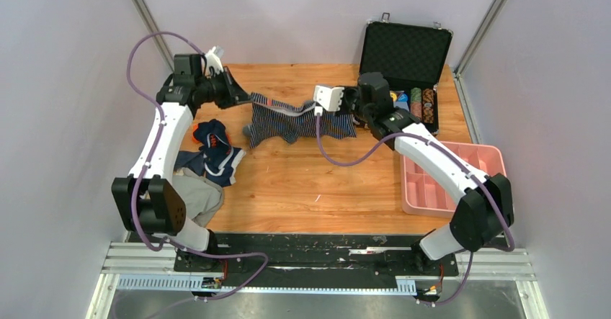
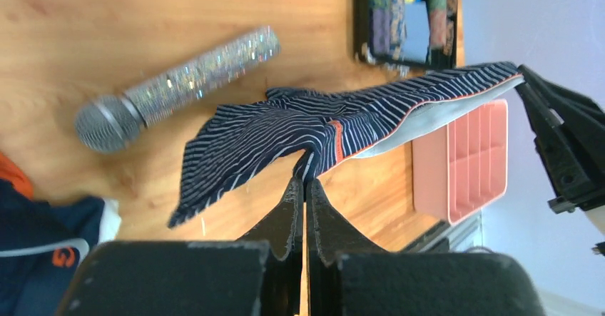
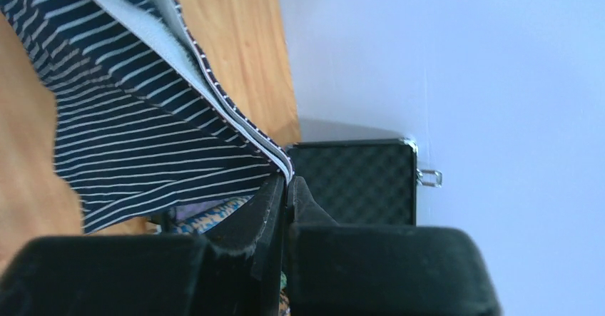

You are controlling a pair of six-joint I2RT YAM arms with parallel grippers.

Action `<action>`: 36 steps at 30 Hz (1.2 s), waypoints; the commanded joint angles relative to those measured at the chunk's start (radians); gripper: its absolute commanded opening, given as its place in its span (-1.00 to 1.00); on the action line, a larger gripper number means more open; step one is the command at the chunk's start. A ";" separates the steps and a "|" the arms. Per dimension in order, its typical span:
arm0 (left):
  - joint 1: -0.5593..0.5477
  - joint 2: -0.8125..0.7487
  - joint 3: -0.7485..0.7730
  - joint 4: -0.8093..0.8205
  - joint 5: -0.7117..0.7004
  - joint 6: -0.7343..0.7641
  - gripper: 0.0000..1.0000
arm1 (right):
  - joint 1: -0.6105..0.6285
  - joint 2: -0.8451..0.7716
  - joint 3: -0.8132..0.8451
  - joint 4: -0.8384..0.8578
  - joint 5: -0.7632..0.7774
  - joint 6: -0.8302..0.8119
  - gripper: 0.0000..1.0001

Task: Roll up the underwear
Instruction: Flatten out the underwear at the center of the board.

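The left gripper (image 2: 303,182) is fully closed, its fingers pinching the left end of the striped underwear (image 1: 288,121), which hangs lifted above the far middle of the table (image 1: 302,196). The cloth stretches rightward to the right gripper (image 3: 287,180), likewise clamped tight on the opposite end, and the rest sags down toward the wood between them.

Near the table's left edge the white-trimmed navy underwear (image 1: 212,150) lies crumpled; the left wrist view cuts it off at the frame's corner. Just nearer, a grey cloth (image 1: 198,193) is partly covered by the left arm. A glittery microphone (image 2: 178,80) lies on the wood beyond the lifted cloth and can be seen whole only from the left wrist. The contents of the open black case (image 1: 407,49) at the far right corner are partly blocked by the right wrist.

The left arm runs up along the left edge and bends rightward near the far left corner. The right arm's elbow stands above the pink tray (image 1: 468,160) at the right edge, its forearm angling toward the far middle.
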 commanded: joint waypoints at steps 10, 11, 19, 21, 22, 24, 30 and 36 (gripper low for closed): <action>-0.021 0.064 0.288 -0.124 -0.082 -0.013 -1.00 | -0.062 -0.027 0.102 0.031 0.078 -0.055 -1.00; -0.026 0.041 0.265 -0.132 -0.063 -0.009 -1.00 | -0.059 -0.060 0.066 0.031 0.069 -0.058 -1.00; -0.034 -0.046 -0.223 -0.196 0.119 0.040 -1.00 | 0.017 -0.357 -0.375 0.022 -0.030 -0.066 -1.00; -0.034 -0.019 -0.320 -0.215 0.188 0.045 -1.00 | 0.044 -0.399 -0.447 -0.015 -0.033 -0.038 -1.00; -0.034 -0.015 -0.349 -0.213 0.208 0.042 -1.00 | 0.057 -0.415 -0.481 -0.038 -0.030 -0.023 -1.00; -0.033 -0.023 -0.420 -0.202 0.222 0.041 -1.00 | 0.077 -0.448 -0.537 -0.088 -0.033 0.017 -1.00; -0.037 -0.048 -0.560 -0.219 0.201 0.043 -1.00 | 0.121 -0.546 -0.638 -0.279 -0.189 0.077 -1.00; -0.058 -0.048 -0.677 -0.226 0.157 0.034 -1.00 | 0.203 -0.574 -0.680 -0.406 -0.314 0.139 -1.00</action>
